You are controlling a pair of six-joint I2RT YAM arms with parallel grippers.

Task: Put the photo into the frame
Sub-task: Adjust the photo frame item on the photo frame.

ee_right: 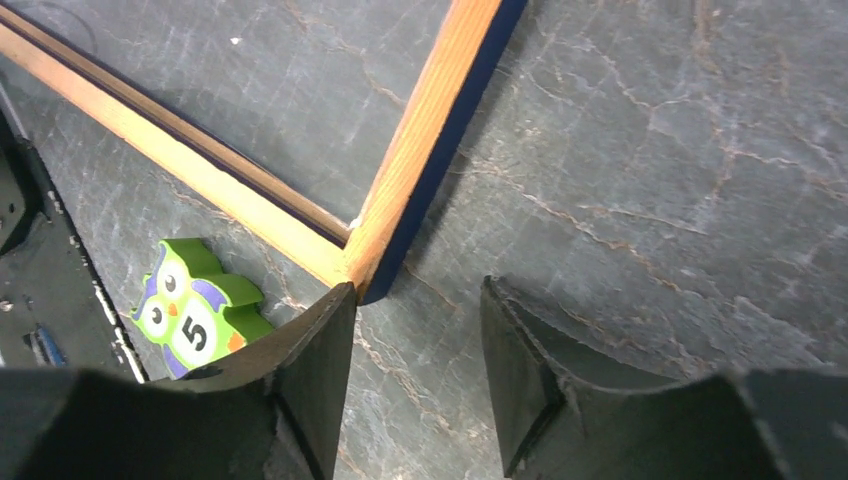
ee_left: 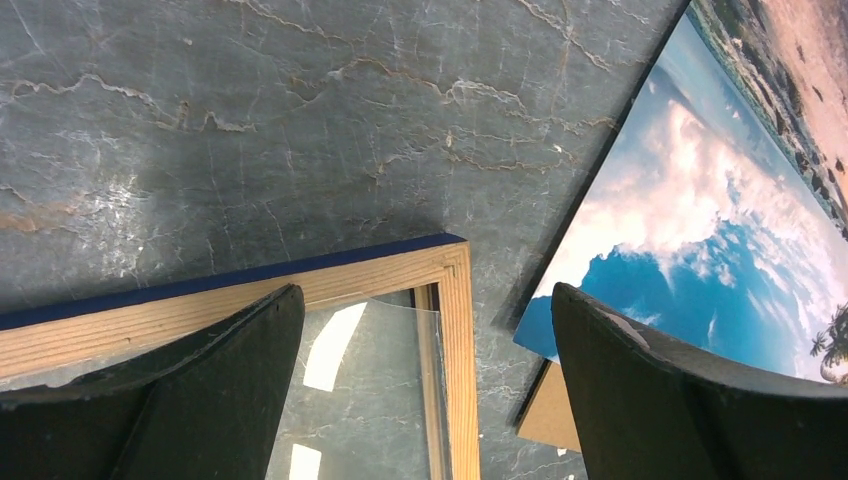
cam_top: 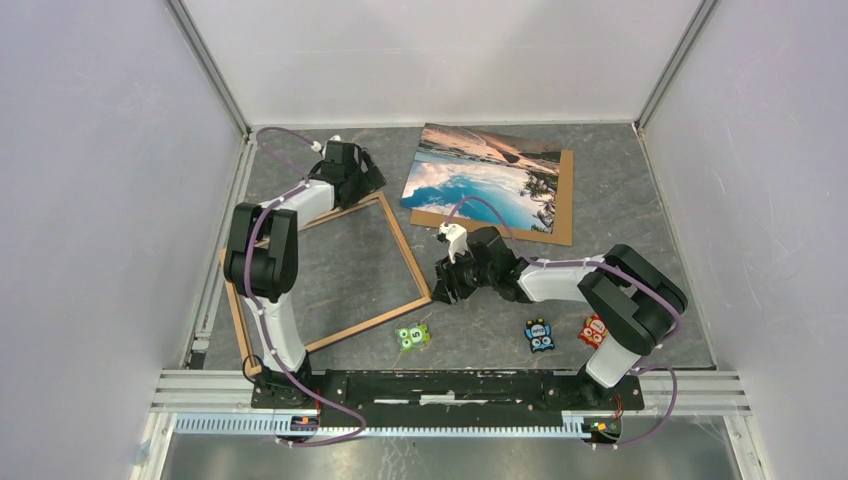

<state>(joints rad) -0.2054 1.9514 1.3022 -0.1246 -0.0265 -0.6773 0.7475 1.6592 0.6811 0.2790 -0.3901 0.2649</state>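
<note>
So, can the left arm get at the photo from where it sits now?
Probably yes. The left gripper hangs open over the far corner of the frame; the photo lies face up close beside it, bare table between, nothing on top.

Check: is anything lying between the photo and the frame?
Nothing visible. Bare table separates the photo from the frame; the green owl toy sits beyond the frame's near corner, off that path.

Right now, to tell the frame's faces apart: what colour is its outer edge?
Dark blue; frame clearest in right wrist view.
</note>
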